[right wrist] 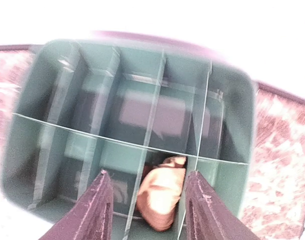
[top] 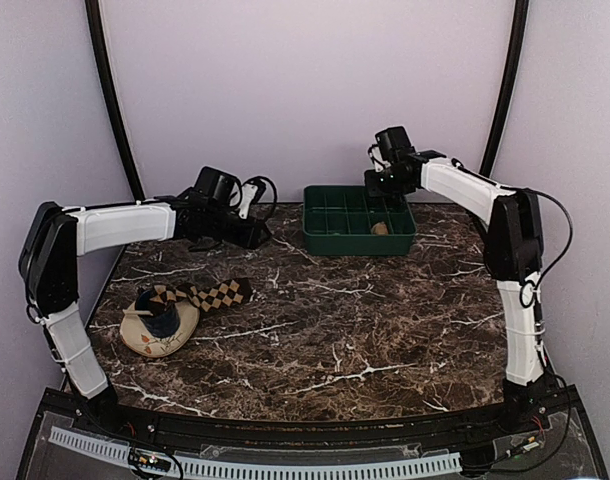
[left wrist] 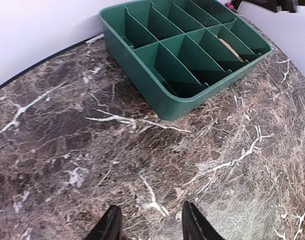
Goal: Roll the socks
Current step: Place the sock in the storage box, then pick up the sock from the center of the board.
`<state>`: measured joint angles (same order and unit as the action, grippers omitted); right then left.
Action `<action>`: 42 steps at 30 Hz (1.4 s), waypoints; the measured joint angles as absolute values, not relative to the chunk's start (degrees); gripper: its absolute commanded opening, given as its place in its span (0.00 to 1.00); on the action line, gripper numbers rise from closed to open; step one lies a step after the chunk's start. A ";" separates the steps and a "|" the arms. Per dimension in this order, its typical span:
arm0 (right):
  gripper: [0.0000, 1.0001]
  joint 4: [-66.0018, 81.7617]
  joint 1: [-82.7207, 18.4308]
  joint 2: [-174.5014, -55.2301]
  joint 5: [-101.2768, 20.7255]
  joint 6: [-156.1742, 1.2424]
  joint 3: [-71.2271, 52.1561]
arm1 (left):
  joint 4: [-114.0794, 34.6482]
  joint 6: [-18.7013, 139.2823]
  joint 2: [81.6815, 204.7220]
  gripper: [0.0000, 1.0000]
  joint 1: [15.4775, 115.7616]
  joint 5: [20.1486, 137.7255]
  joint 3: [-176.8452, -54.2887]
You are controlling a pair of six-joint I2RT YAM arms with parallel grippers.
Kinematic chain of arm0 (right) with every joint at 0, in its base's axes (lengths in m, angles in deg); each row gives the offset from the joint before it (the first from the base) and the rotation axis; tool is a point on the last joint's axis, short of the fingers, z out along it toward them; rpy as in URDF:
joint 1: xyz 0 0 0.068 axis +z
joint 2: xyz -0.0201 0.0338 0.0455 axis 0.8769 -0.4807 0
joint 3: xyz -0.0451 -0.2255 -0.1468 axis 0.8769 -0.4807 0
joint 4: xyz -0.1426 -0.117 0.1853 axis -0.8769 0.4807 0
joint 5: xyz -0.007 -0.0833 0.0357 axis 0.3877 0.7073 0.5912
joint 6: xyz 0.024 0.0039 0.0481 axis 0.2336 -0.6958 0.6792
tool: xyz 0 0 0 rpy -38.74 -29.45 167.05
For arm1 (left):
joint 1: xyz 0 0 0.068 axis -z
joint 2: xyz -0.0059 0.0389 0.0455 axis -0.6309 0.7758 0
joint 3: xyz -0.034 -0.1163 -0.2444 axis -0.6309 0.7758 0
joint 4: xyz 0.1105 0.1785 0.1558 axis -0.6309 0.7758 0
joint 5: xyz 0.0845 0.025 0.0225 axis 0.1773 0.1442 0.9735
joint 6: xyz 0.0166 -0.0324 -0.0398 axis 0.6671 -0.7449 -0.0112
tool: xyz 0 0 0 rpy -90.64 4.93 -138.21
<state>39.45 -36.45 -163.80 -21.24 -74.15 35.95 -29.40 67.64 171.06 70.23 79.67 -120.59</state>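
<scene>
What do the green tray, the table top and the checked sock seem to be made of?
Green tray: likely moulded plastic, smooth with a slight sheen, thin even dividers.
Table top: looks like polished brown marble with white veins, perhaps only a printed laminate.
Checked sock: soft knitted fabric, matte, lying limp.

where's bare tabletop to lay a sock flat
The wide marble stretch between the green tray and the near edge is bare, also right of centre. Crowded: the left, where the checked sock and the dish sit together.
</scene>
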 measured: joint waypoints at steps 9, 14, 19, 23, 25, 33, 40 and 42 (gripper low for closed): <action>0.48 30.70 -27.62 -147.80 -18.88 -76.79 20.41 | -27.96 66.37 158.03 0.48 69.23 85.50 -114.86; 0.49 26.90 -19.23 -144.39 -19.55 -77.43 10.27 | -27.48 62.94 149.16 0.49 68.33 90.36 -109.31; 0.51 25.57 -10.36 -144.44 -20.12 -78.59 6.47 | -25.43 59.03 141.73 0.51 67.68 95.10 -103.43; 0.52 22.44 -3.41 -145.22 -20.80 -80.16 6.31 | -22.37 55.51 136.02 0.54 67.39 98.33 -100.37; 0.53 21.02 -0.52 -146.56 -20.86 -81.19 6.73 | -21.03 54.07 133.33 0.56 67.33 99.54 -99.82; 0.54 18.33 8.70 -155.89 -20.67 -85.76 10.84 | -17.56 48.95 124.39 0.63 66.93 104.67 -99.58; 0.56 14.95 11.70 -160.83 -20.82 -91.72 16.24 | -13.97 44.47 120.46 0.72 66.58 109.11 -98.60; 0.56 13.94 11.98 -162.42 -20.67 -93.47 18.57 | -13.23 43.29 118.93 0.74 66.47 110.20 -98.20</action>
<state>13.94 11.98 -162.42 -20.67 -93.47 18.57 -13.23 43.29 118.93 66.47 110.20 -98.20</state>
